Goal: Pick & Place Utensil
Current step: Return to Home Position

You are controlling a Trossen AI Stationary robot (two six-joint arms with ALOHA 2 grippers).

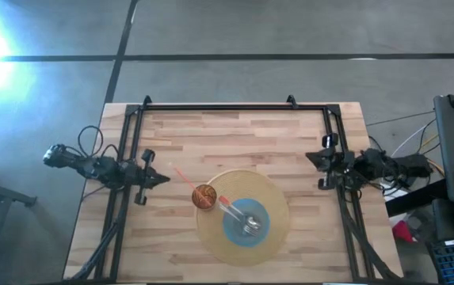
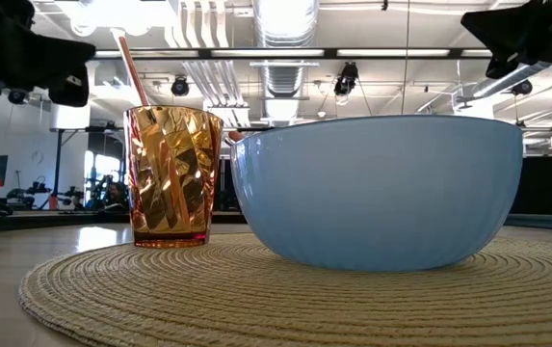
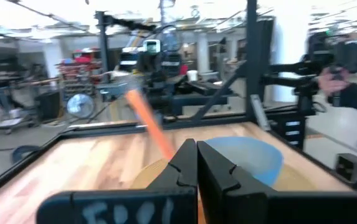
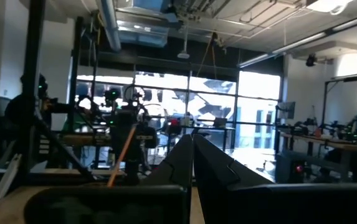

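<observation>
A ribbed amber cup (image 1: pixel 204 196) (image 2: pixel 173 178) stands on a round woven placemat (image 1: pixel 270 194). An orange-handled utensil (image 1: pixel 181 175) (image 2: pixel 134 67) sticks up out of the cup and leans toward the left arm. Beside the cup sits a light blue bowl (image 1: pixel 234 228) (image 2: pixel 377 193). A metal utensil (image 1: pixel 248 223) lies in the bowl, its handle toward the cup. My left gripper (image 1: pixel 165 179) (image 3: pixel 195 163) hovers shut just left of the cup, pointing at it, with the orange handle (image 3: pixel 147 118) ahead of it. My right gripper (image 1: pixel 309 156) (image 4: pixel 192 149) waits shut at the right frame.
A black metal frame (image 1: pixel 219 107) runs along the table's far edge and down both sides. Bare wood (image 1: pixel 234 138) lies between the placemat and the far rail. The placemat reaches close to the near edge.
</observation>
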